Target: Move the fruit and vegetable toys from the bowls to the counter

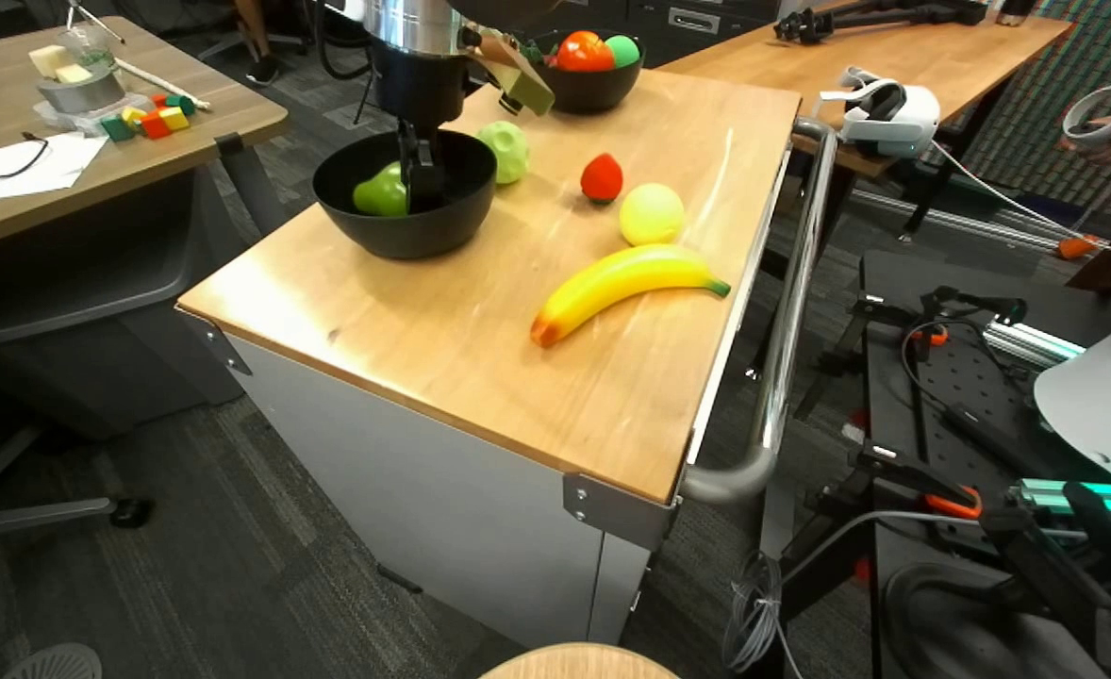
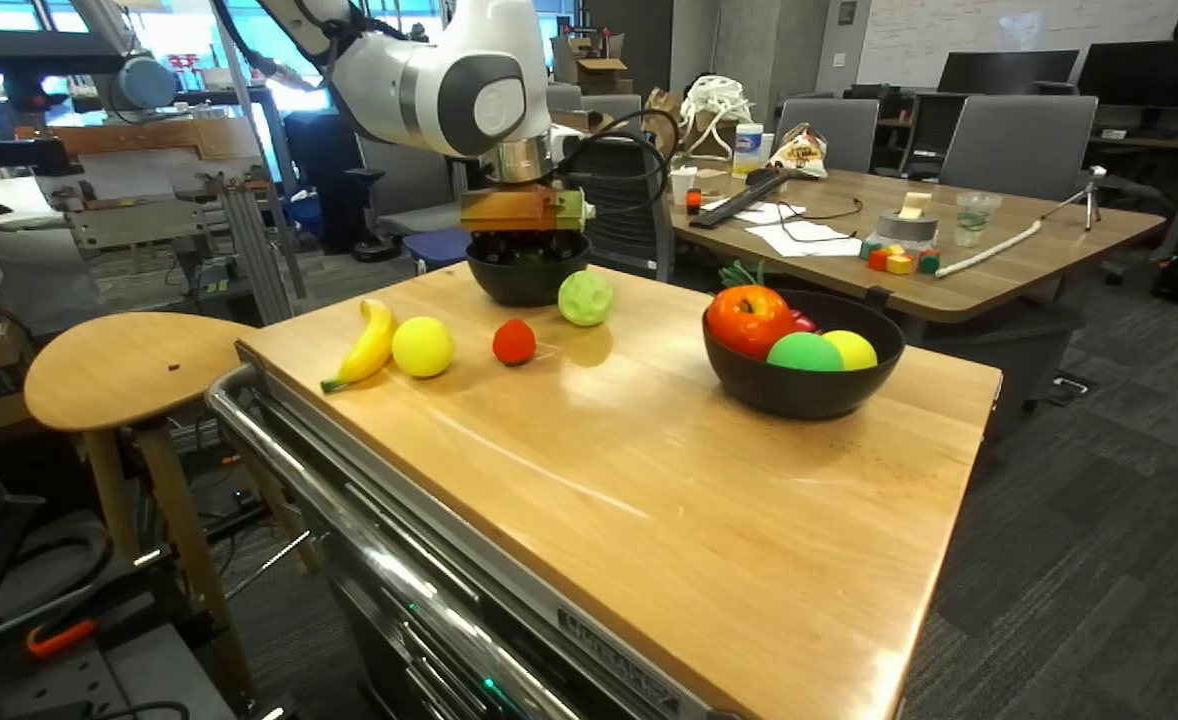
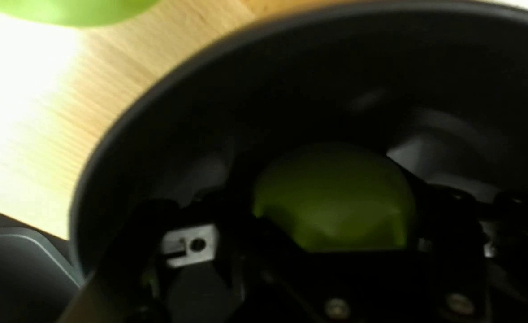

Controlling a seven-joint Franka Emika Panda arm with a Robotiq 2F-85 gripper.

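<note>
Yellow banana [image 1: 607, 281] at four o'clock on the counter [image 1: 480, 349], stem just beside the railed edge, open wood toward six. At nine, in a black bowl [image 1: 405, 238] near the edge, the claw [image 3: 329, 202] straddles a green fruit [image 1: 378, 195]; whether it grips, I can't tell. Farther, at twelve, another bowl [image 1: 598, 94] holds a red fruit [image 1: 584, 52].

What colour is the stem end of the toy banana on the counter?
Dark green: the stem end of the banana shows best in an exterior view.

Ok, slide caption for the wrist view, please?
Inside a round black bowl, the black two-fingered gripper straddles a smooth green plastic fruit toy, too dark to confirm contact.
</note>
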